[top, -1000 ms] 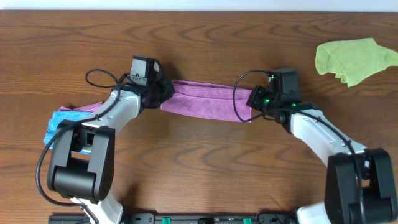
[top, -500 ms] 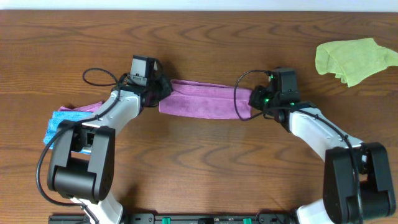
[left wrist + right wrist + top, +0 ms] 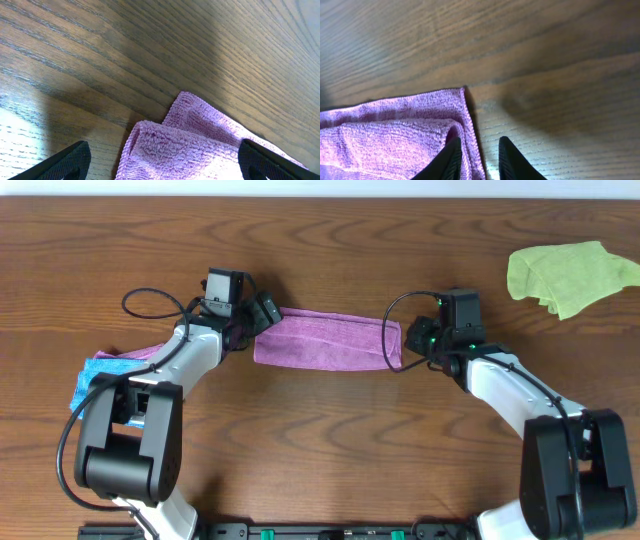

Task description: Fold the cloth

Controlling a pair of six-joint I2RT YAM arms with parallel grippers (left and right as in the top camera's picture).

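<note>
The purple cloth (image 3: 325,340) lies folded into a long strip across the middle of the table. My left gripper (image 3: 262,313) is at the strip's left end, its jaws spread wide. In the left wrist view the cloth's layered corner (image 3: 195,145) lies on the wood between the two fingers of the left gripper (image 3: 165,162), touching neither. My right gripper (image 3: 410,340) is at the strip's right end. In the right wrist view the right gripper (image 3: 480,160) stands a little open, with the cloth's hem (image 3: 472,135) lying between its fingers and one finger (image 3: 451,157) against the fold.
A lime-green cloth (image 3: 570,275) lies crumpled at the far right. A blue folded cloth (image 3: 98,378) with a purple piece (image 3: 140,352) beside it sits at the left, under my left arm. Bare wood surrounds the strip.
Both grippers have opened, the left one wide, the right one slightly. The cloth's left end has come free and the strip lies much as before on the table.
</note>
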